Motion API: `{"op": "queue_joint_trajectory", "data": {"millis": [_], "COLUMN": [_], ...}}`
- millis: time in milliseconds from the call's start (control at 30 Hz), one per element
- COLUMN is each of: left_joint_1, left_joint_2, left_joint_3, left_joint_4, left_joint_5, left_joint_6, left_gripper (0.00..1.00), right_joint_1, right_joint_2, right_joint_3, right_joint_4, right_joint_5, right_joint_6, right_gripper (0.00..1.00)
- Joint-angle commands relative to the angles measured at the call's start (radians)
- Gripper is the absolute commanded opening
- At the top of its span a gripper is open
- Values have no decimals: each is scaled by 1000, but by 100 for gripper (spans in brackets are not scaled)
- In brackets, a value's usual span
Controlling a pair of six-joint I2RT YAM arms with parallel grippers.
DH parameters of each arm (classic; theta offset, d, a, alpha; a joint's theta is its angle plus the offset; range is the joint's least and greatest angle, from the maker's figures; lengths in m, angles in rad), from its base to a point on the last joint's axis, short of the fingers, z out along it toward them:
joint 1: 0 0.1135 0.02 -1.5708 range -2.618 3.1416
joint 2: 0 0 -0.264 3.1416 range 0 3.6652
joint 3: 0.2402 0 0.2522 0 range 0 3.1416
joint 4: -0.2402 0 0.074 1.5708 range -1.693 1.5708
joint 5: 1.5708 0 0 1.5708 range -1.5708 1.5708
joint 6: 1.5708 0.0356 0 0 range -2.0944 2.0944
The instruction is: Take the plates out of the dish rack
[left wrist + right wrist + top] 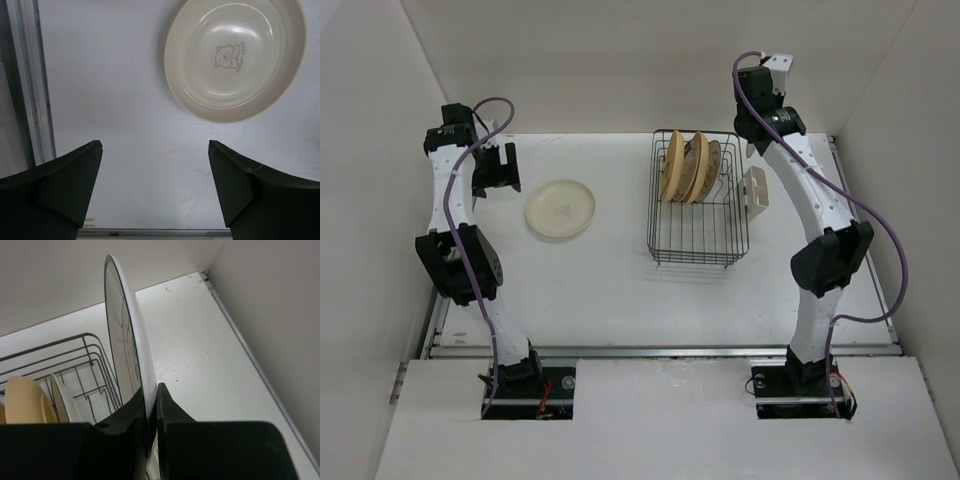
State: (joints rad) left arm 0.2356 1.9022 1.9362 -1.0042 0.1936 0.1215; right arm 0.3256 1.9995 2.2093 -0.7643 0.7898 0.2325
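A cream plate [560, 208] with a small bear motif lies flat on the table left of the dish rack [700, 235]; it also shows in the left wrist view [235, 60]. My left gripper [500, 165] [155, 145] is open and empty, hovering beside that plate. My right gripper [752, 142] [150, 390] is shut on the edge of the white plate with thin dark rings [125, 330], held upright above the rack's far right corner. Two orange-yellow plates [672, 165] [22, 400] and two patterned plates [705, 165] [62, 400] stand upright in the rack [75, 345].
A cream plastic holder [757, 190] hangs on the rack's right side. White walls enclose the table on the left, back and right. A metal rail [35, 80] runs along the table's left edge.
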Motion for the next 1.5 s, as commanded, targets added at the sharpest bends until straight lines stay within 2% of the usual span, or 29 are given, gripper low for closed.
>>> {"op": "queue_joint_trajectory", "data": {"millis": [0,33,133,167,267,300,400,567,800,867,933,967,1000,1067,1200,1333,1367,1433,1467], "left_joint_1": [1,1,1,11,37,63,114,134,134,134,134,134,134,134,134,134,134,134,134], "left_joint_2": [-98,-118,-161,-170,-189,-189,-189,-212,-288,-288,-299,-299,-299,-308,-308,-308,-308,-308,-308], "left_joint_3": [10,-12,-74,-91,-131,-143,-155,-218,-299,-299,-299,-299,-299,-299,-287,-264,-255,-244,-244], "left_joint_4": [-43,-43,-8,5,29,29,4,-20,-1,-1,-11,-11,-20,-20,-20,-20,-20,-20,-20], "left_joint_5": [-52,-72,-178,-203,-230,-209,-135,-112,-100,-91,-82,-82,-82,-71,-51,-51,-51,-28,-28], "left_joint_6": [23,23,21,9,-22,-32,-52,-42,-33,-33,-33,-33,-33,-33,-23,-23,-23,-23,-23], "left_gripper": [85,85,89,91,92,92,92,92,92,92,92,92,92,92,92,92,92,92,92], "right_joint_1": [59,79,173,206,237,268,349,461,471,471,480,480,480,480,480,480,480,480,480], "right_joint_2": [-166,-203,-327,-338,-274,-207,-102,73,289,304,329,329,329,317,262,182,129,66,6], "right_joint_3": [34,9,-137,-196,-255,-270,-258,-211,-194,-182,-181,-181,-192,-204,-217,-146,-137,-137,-126], "right_joint_4": [42,93,175,193,181,181,126,89,103,103,103,103,103,103,103,76,76,114,123], "right_joint_5": [132,82,-255,-520,-972,-1185,-1349,-1393,-1434,-1434,-1410,-1376,-1358,-1316,-1235,-1123,-1100,-1042,-970], "right_joint_6": [-74,-85,-94,-94,-94,-94,-110,-177,-151,-139,-127,-127,-127,-127,-140,-150,-139,-121,-108], "right_gripper": [0,0,0,0,0,0,0,0,0,0,7,25,38,55,61,66,70,91,96]}}
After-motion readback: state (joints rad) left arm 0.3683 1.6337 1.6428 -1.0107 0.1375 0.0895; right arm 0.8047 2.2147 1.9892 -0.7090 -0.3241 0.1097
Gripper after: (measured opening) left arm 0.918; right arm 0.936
